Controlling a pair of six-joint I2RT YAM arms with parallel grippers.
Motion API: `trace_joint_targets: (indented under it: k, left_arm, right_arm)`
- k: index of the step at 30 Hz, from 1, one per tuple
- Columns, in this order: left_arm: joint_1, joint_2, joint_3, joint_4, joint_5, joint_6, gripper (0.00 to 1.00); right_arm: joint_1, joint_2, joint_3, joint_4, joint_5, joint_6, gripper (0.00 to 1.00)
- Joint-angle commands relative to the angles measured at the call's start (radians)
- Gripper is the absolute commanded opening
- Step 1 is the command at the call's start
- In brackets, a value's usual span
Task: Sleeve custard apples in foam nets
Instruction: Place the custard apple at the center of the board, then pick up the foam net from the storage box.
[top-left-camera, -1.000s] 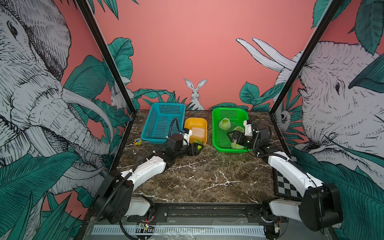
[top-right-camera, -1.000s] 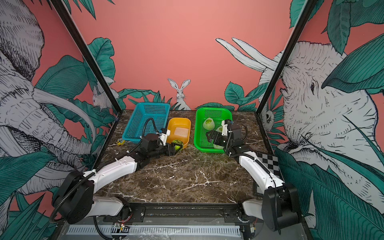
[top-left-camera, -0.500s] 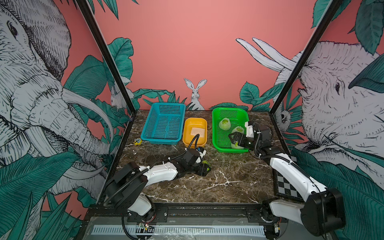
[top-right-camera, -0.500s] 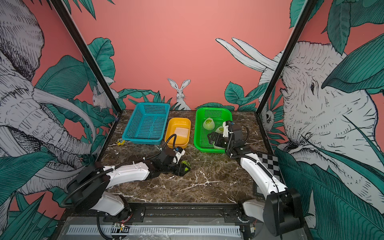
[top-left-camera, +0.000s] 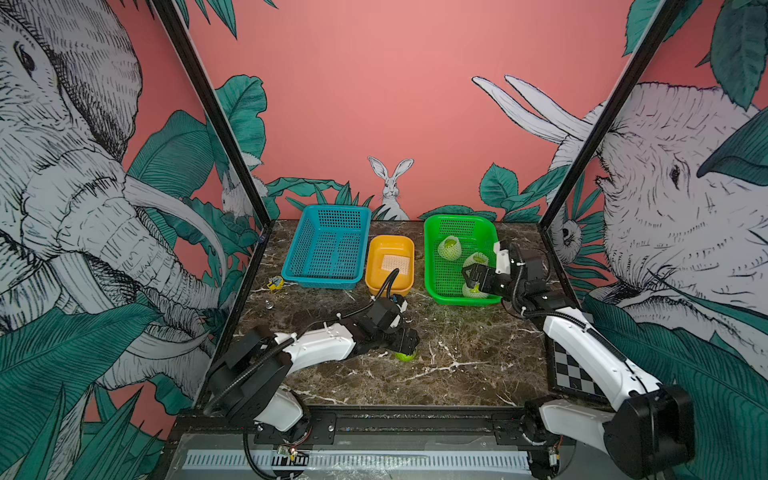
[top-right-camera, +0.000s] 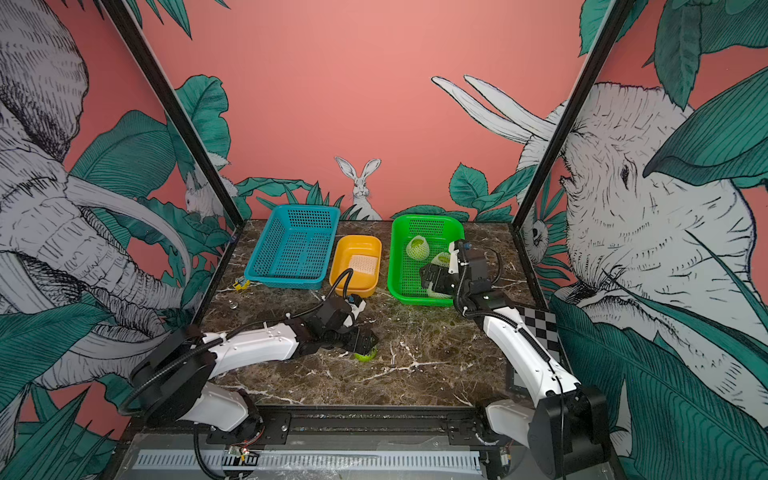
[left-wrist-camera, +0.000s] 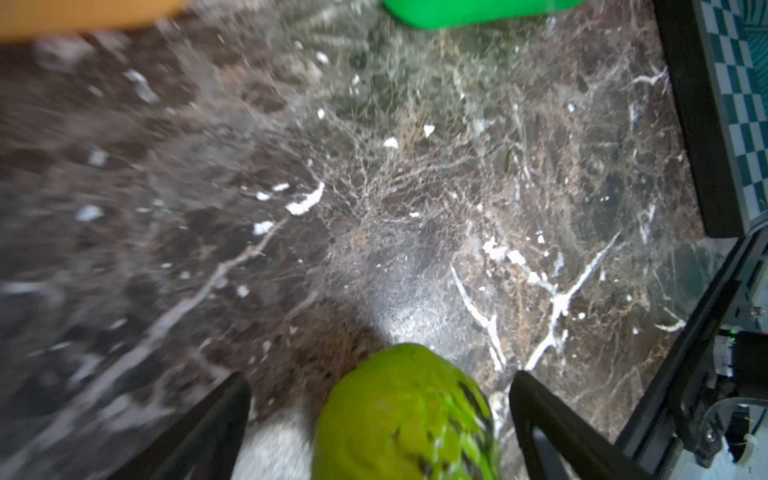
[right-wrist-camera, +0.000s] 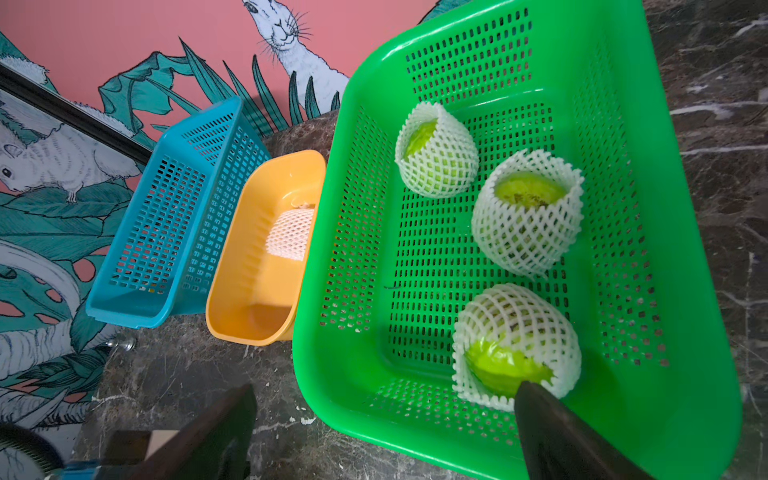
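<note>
A: How do the left fingers (left-wrist-camera: 208, 428) stand?

B: Apart, one on either side of the bare fruit (left-wrist-camera: 405, 415), with a gap showing on each side. The fruit lies on the bench (left-wrist-camera: 374, 187), clear of the baskets and on the robot's side of them.

A: And the right fingers (right-wrist-camera: 557, 432)?

B: Wide apart too, holding nothing. One tip sits just before the nearest netted fruit (right-wrist-camera: 515, 345) in the green basket (right-wrist-camera: 698, 291).

A: How will the bare one handle?

B: It's round and knobbly, so I expect it rolls, and it probably bruises under a hard squeeze. Take it across its widest middle. The spare net (right-wrist-camera: 291, 232) in the orange tub (right-wrist-camera: 257, 320) looks light and floppy, so pinch it at the rim.

A: What does each view add?

B: Only the left wrist view shows those gaps, because in both top views the arm covers most of the fruit. Only the right wrist view shows the open ends of the three filled nets.
</note>
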Motion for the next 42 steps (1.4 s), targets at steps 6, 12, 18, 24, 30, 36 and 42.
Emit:
trace_joint_targets:
  k: [6, 12, 18, 24, 30, 36, 42]
  left_arm:
    - [0.042, -0.053, 0.268, -0.22, -0.192, 0.124, 0.98]
    - [0.191, 0.057, 0.409, -0.207, -0.163, 0.219, 0.89]
    - [0.272, 0.237, 0.587, -0.231, -0.157, 0.332, 0.8]
    - [0.349, 0.437, 0.74, -0.244, -0.087, 0.314, 0.76]
    - [0.362, 0.601, 0.898, -0.282, -0.092, 0.337, 0.73]
    - [0.383, 0.743, 1.033, -0.328, -0.113, 0.324, 0.75]
    - [0.392, 0.789, 1.069, -0.341, -0.162, 0.303, 0.78]
  right_arm:
    - [0.005, 0.001, 0.057, -0.015, 0.029, -0.046, 0.99]
    - [0.004, 0.003, 0.066, 0.002, -0.004, -0.051, 0.99]
    - [0.006, 0.02, 0.085, -0.023, -0.016, -0.07, 0.99]
    - [0.005, 0.038, 0.085, -0.019, -0.013, -0.083, 0.99]
    - [0.005, 0.069, 0.093, -0.012, -0.003, -0.086, 0.99]
    - [0.005, 0.105, 0.124, -0.031, 0.01, -0.097, 0.99]
    - [0.004, 0.117, 0.126, -0.047, 0.018, -0.105, 0.99]
